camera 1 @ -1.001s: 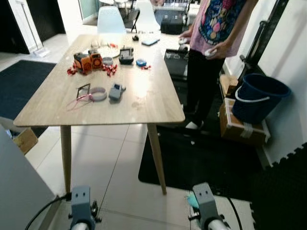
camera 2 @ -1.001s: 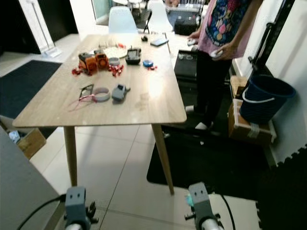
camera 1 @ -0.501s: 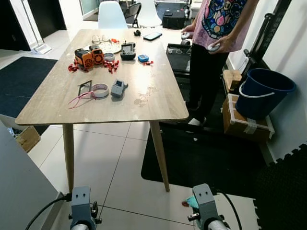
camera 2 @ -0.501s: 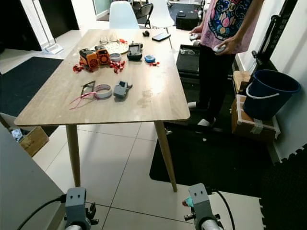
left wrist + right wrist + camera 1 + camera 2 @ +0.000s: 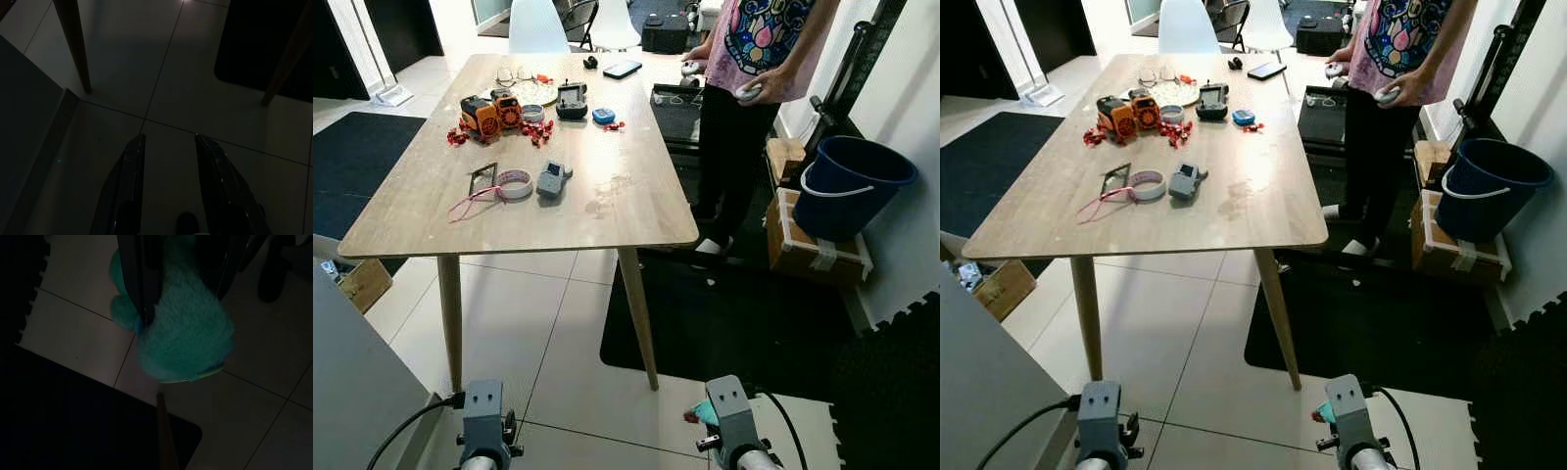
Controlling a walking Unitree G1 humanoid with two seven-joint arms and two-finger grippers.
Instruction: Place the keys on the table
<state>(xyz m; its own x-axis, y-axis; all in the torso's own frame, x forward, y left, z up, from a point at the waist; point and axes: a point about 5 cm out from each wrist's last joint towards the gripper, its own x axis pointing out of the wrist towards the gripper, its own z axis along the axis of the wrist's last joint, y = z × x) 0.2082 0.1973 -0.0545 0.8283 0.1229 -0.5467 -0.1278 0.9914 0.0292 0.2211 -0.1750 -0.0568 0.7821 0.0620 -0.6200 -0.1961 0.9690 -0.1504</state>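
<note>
Keys, going by the teal fluffy keychain (image 5: 183, 340) that hangs pinched between the right gripper's (image 5: 183, 271) fingers, are low at the robot's right side over the floor tiles; the metal keys themselves cannot be made out. A bit of the teal fluff shows beside the right wrist in the head views.

Largest first: the wooden table (image 5: 636, 211) stands ahead, its near edge and near right corner closest to the robot. The near right part of the top is bare, while clutter keeps to the far left: orange toys (image 5: 489, 113), a tape roll (image 5: 516, 183) and a small grey gadget (image 5: 550, 179) nearer the middle. A person (image 5: 754, 59) stands at the far right edge, with a blue bucket (image 5: 847, 186) on a box beyond.

To do this step well, I judge the robot should close in on the near edge, lift the right arm clear above the table lip, and set the bundle on the bare near right area, well in from the edge so the fluff cannot slide off.

The left gripper (image 5: 168, 183) hangs idle, fingers parted and holding nothing.
</note>
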